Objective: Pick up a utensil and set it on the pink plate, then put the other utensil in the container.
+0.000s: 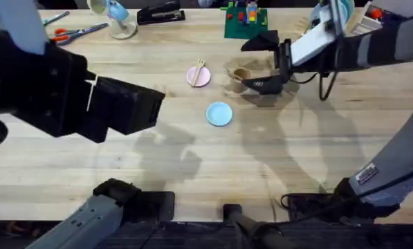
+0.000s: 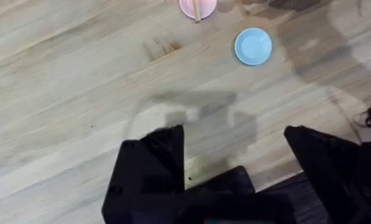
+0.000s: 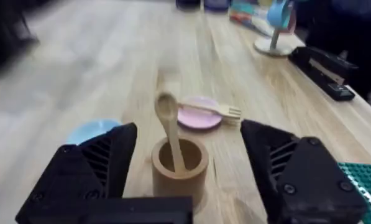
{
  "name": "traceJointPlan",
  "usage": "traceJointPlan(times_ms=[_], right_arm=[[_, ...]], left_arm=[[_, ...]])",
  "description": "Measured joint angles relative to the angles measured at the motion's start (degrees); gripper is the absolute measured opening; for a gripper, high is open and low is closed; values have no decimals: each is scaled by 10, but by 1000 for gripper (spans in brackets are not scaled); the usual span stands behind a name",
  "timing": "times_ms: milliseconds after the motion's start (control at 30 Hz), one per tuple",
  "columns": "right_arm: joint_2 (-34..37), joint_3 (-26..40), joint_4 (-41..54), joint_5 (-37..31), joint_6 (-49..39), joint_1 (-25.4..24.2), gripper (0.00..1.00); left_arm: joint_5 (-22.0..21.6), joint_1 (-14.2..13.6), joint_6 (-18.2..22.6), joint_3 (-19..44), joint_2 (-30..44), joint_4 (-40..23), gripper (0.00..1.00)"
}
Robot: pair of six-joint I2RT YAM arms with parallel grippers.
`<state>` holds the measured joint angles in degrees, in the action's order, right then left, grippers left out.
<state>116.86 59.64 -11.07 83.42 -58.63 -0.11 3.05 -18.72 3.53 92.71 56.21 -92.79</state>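
since the spoon [image 3: 168,127] stands in the cup [image 3: 179,167], the wide-open, empty right claw [image 3: 188,171] should lift straight up, clear.

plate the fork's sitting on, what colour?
Pale pink plate, with the fork lying across it. Shows best in the right wrist view.

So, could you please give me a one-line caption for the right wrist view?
Open right gripper around the cup holding the spoon; fork on pink plate.
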Motion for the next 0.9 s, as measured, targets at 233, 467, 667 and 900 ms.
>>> traceJointPlan(times_ms=[233,467,667,900], right_arm=[[0,28,0,31,195,-37,993],[-45,47,5,-35,404,-44,994],[-136,49,20,-105,491,-43,994],[-255,52,193,-226,526,-43,994]], left_arm=[[0,0,0,0,0,0,974],[0,0,0,0,0,0,975],[0,0,0,0,0,0,974],[0,0,0,0,0,0,974]])
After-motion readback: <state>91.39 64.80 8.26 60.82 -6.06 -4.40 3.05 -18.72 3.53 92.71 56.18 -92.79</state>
